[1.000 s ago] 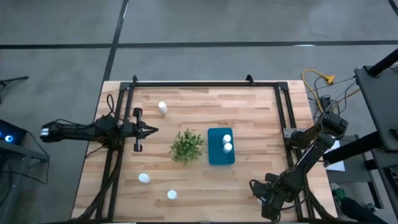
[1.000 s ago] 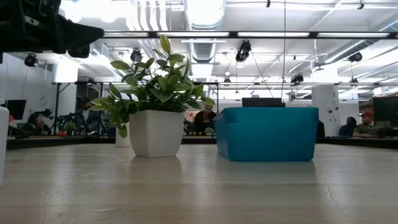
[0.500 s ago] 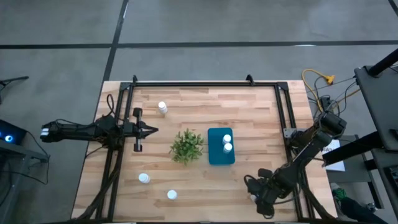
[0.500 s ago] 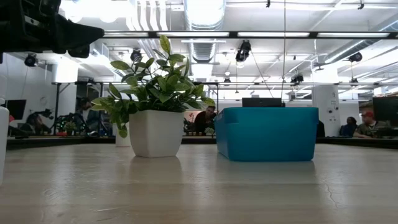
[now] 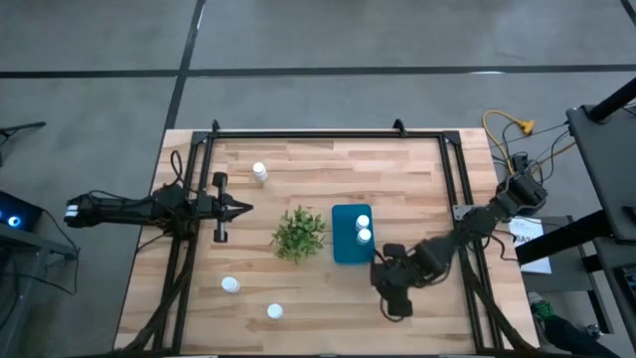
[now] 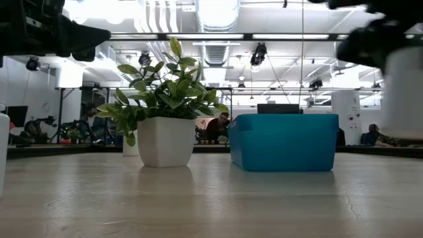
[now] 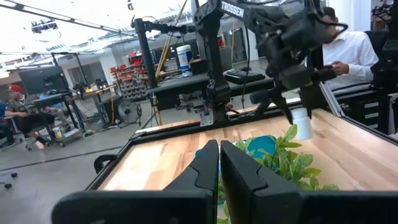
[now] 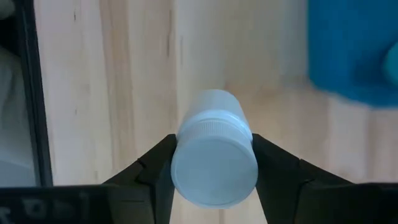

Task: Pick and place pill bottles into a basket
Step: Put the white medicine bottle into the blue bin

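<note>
My right gripper (image 5: 391, 295) is shut on a small white pill bottle (image 8: 214, 165) above the table, just near-right of the teal basket (image 5: 345, 249). The bottle also shows in the low view (image 6: 403, 92) and in the left wrist view (image 7: 303, 124). Two bottles (image 5: 363, 229) stand in the basket. Three more stand on the table, at the far left (image 5: 259, 171) and near left (image 5: 231, 285), (image 5: 274, 311). My left gripper (image 5: 243, 208) is shut and empty, left of the plant. My right gripper pinches the bottle between its two fingers (image 8: 155, 171), at the sides of its cap end (image 8: 185, 163). The fingers come from above, pointing down. The bottle hangs upright below them, lifted clear of the table (image 6: 403, 132).
A bushy green plant in a white pot (image 5: 300, 232) stands just left of the basket. A black frame (image 5: 328, 133) runs along the table's far, left and right edges. Bare wood lies near and right of the basket. People show in the room behind (image 7: 348, 50).
My right gripper has carried the bottle from the table's near right corner toward the left and far side, up to the basket's near right corner. The bottle has come into the low view, clear of the table.
</note>
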Robot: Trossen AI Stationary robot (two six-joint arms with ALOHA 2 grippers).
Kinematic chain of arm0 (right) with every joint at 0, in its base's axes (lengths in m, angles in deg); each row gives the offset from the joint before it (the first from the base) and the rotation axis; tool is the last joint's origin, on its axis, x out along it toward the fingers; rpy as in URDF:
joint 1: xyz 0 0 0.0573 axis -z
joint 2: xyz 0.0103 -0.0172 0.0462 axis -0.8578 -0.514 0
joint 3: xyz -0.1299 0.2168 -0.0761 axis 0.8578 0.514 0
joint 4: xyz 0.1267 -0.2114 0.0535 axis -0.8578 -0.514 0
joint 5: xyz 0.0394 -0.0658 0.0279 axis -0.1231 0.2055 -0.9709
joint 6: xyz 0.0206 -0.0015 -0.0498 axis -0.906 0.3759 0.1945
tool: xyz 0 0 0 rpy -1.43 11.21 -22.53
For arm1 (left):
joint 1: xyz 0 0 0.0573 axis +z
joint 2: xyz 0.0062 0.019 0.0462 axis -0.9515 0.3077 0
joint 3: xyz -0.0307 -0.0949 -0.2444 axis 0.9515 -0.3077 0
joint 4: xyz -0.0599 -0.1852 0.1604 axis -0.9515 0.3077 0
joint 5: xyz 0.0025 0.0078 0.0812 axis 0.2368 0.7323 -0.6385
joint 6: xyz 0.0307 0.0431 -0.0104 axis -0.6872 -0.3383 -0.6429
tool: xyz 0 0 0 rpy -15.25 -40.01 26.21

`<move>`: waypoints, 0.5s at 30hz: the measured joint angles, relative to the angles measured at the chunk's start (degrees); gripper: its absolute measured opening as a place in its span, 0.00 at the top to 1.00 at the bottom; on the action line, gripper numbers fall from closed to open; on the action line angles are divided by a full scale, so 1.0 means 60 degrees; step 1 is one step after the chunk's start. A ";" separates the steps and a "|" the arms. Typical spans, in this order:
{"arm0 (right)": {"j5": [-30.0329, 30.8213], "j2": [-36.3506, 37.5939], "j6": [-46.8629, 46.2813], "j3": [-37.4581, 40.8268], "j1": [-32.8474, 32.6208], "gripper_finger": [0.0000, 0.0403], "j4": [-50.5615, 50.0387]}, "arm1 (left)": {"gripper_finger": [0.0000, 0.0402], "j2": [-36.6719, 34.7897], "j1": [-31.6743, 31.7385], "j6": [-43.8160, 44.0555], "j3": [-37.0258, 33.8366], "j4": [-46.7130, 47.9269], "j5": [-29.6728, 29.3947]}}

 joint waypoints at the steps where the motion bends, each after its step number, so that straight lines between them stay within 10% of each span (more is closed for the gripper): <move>1: -0.0004 0.0003 0.0275 -0.0142 0.0170 0.60 -0.0156 | 1.00 0.0000 0.0003 0.0000 0.0000 0.0000 0.0000; 15: -0.0025 0.0006 0.3386 -0.1890 0.2187 0.60 -0.2075 | 1.00 0.0000 0.0001 0.0506 0.0000 0.0000 0.0000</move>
